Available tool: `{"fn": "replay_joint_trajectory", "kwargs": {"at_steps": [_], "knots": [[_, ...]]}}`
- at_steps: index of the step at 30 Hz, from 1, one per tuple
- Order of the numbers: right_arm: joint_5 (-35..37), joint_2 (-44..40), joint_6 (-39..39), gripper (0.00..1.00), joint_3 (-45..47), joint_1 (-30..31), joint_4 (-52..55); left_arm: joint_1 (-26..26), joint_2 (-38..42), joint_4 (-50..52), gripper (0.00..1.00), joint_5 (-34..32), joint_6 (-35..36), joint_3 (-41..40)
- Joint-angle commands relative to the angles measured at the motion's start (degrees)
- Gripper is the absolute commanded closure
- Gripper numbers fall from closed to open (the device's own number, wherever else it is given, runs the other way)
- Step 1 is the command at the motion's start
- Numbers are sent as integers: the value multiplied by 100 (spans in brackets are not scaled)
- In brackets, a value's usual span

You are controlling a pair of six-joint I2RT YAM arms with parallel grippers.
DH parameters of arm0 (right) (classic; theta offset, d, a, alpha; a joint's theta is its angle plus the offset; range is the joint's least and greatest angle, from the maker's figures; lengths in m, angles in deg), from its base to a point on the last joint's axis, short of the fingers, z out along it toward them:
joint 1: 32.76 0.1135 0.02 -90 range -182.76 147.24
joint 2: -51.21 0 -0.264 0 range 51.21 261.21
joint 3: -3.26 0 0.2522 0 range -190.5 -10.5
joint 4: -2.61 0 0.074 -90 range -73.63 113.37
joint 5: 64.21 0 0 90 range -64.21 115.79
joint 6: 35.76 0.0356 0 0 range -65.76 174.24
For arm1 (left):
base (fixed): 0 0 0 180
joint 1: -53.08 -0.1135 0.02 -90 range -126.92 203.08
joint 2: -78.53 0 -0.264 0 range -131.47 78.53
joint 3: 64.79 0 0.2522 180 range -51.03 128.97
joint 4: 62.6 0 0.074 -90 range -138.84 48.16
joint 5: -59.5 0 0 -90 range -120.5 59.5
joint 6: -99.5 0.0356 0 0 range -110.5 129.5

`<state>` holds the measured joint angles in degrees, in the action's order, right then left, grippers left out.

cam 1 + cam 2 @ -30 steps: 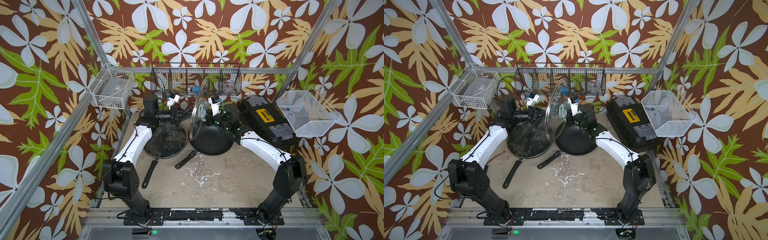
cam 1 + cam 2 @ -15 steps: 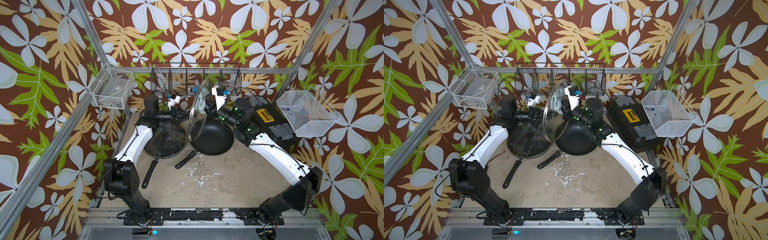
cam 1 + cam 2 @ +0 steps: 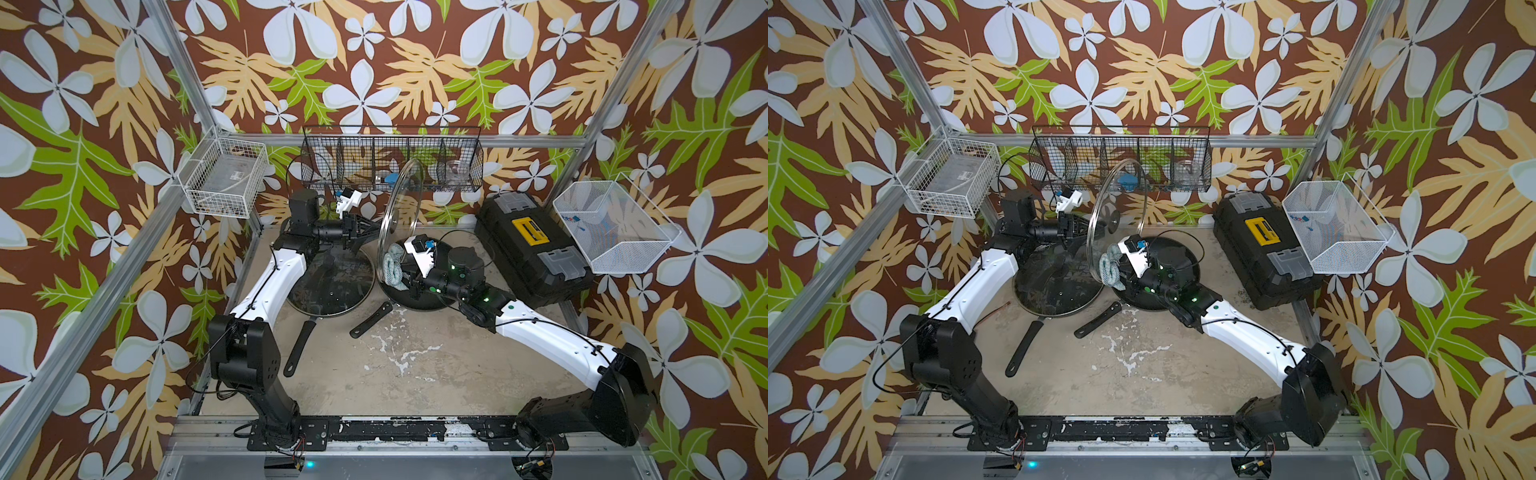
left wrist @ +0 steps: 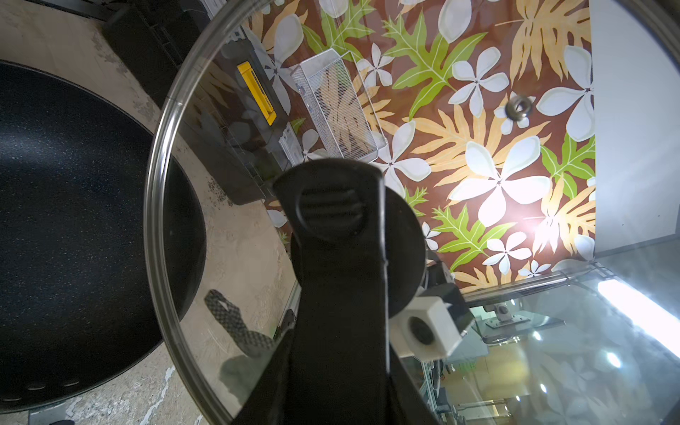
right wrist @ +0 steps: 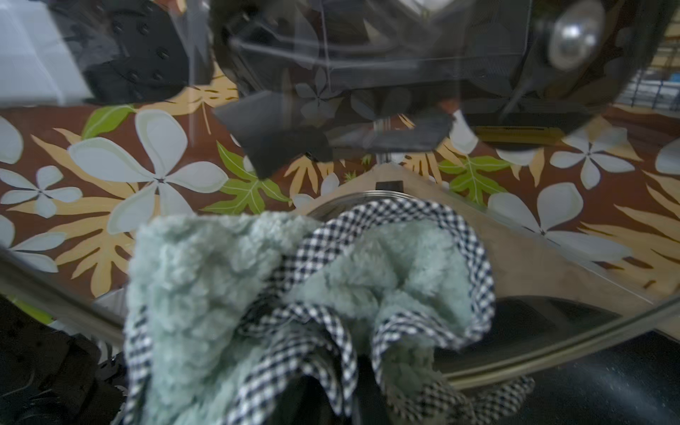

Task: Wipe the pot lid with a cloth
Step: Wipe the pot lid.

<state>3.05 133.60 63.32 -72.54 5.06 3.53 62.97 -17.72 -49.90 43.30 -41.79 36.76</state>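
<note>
At left, gripping with the left hand (image 3: 368, 226), jaws closed on the black knob (image 3: 1112, 216) of the pot lid (image 3: 401, 199). Holding it upright on edge toward the far side of the table (image 3: 415, 374), over the gap between the lidded pan (image 3: 1054, 291) and the black pan (image 3: 1183, 257). Rigid, smooth, breakable glass, probably heavy enough to swing: best taken by the knob, never the slick rim. Just right, seemingly pressing the cloth (image 3: 392, 266) against the lower glass. Soft, light, fluffy; easy to pinch by any fold. Farther right, pinching that wad in the right hand (image 3: 407, 280), jaws closed on it.
</note>
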Motion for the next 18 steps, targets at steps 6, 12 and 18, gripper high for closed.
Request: {"fn": "replay_joint_trajectory", "kwargs": {"at_steps": [6, 12, 18], "knots": [[413, 840, 120, 100, -580, -700, -325, 3, 201, -501, 100, 254, 57, -51], [463, 1432, -145, 100, -1857, -1016, 42, 3, 237, -506, 100, 252, 62, -134], [213, 1308, -155, 100, -2652, -988, 74, -1, 262, -499, 100, 249, 90, -192]]}}
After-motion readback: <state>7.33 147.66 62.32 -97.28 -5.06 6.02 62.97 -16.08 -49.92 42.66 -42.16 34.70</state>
